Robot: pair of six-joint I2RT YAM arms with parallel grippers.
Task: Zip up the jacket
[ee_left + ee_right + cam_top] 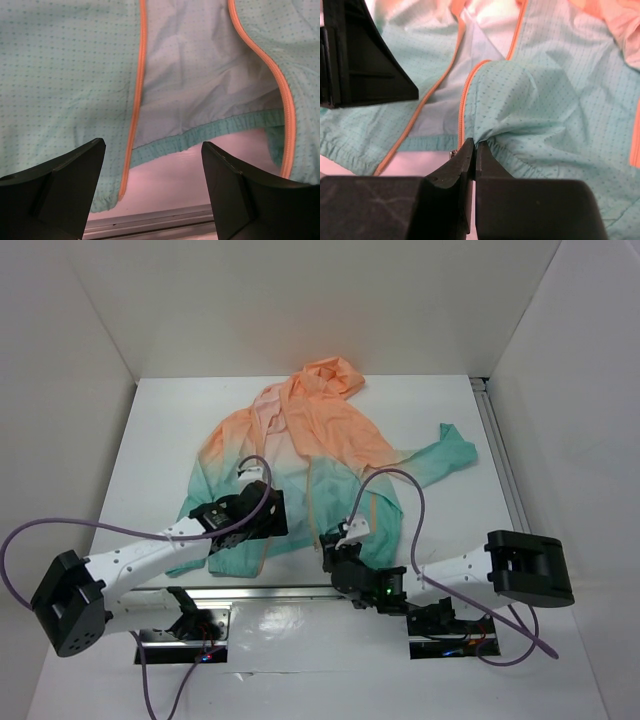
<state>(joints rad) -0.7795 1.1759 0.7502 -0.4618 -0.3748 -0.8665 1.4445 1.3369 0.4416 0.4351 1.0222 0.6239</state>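
The jacket (320, 440) lies flat on the white table with its peach hood at the far side and its teal hem towards me, front open. My left gripper (262, 525) hovers open and empty over the left front panel; in the left wrist view (152, 165) the left orange zipper tape (136, 105) ends between its fingers. My right gripper (333, 545) is shut on the jacket's hem (492, 142) of the right panel, beside the foot of its orange zipper tape (463, 107). A small metal zipper part (452, 153) shows just left of the jaws.
A metal rail (300, 592) runs along the table's near edge, close under the hem; it also shows in the left wrist view (150, 220). White walls enclose the table on three sides. Purple cables (400, 480) loop over both arms.
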